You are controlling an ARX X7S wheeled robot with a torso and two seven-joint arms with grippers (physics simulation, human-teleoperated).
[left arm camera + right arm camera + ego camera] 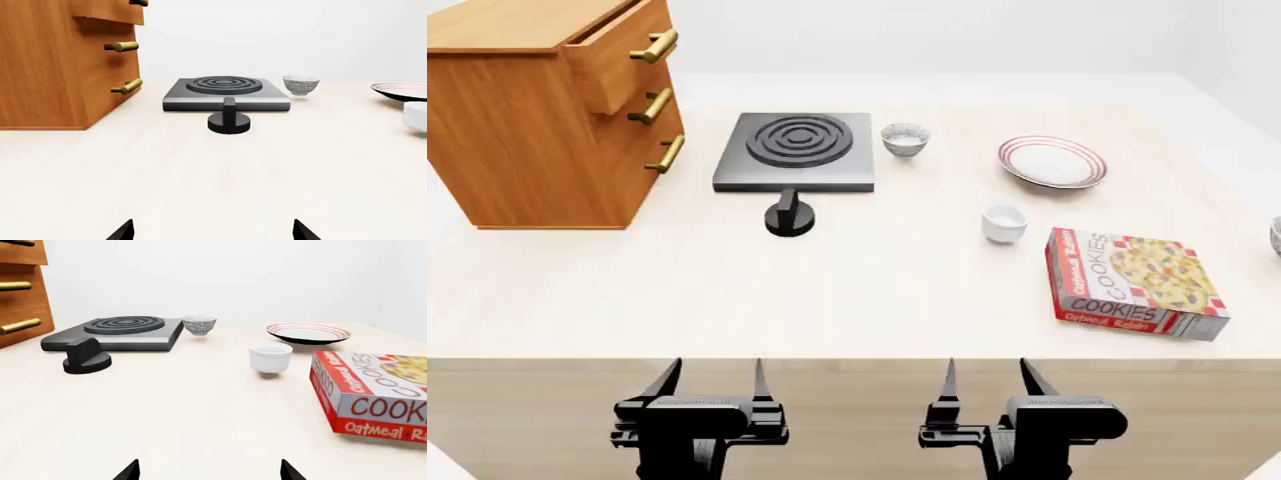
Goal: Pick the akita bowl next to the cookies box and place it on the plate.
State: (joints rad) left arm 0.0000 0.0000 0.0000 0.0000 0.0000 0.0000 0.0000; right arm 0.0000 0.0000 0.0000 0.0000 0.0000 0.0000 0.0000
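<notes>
On table (868,280), plate (1052,161) holds nothing.

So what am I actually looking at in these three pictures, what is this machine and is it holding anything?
It's a simulated two-armed robot. The head view looks down from its head; the other two come from cameras near each gripper. The left gripper and right gripper are open and empty. On the table: a wooden drawer unit, a black stove plate with its knob, a speckled bowl, a red-ringed plate, a white cup, a cookies box, and another bowl at the edge.
</notes>
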